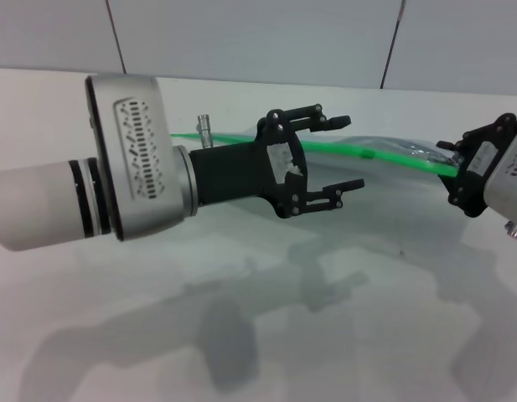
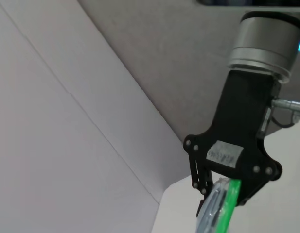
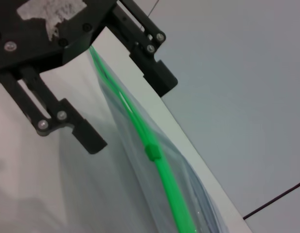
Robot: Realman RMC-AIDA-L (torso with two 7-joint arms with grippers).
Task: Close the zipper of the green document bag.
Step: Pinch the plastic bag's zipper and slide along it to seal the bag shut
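Your left gripper (image 1: 345, 155) is matte black, with screw-pinned linkage fingers and a torn white label just behind them. Behind that sit a silver wrist housing (image 1: 141, 159) with a perforated grille, black rings and a white forearm. Your right gripper (image 2: 222, 187) is the same black build under a silver cuff with a teal light.

Held up off the table (image 1: 241, 335) by its right end: the bag (image 1: 384, 180), far back, with its zipper (image 1: 325, 147) along the far edge and the little slider (image 1: 368, 154) about midway along. At the bag's middle, above the zipper: the left gripper (image 1: 346, 153), fingers spread wide apart. At the right end: the right gripper (image 1: 453, 152), pinching the zipper's end there.
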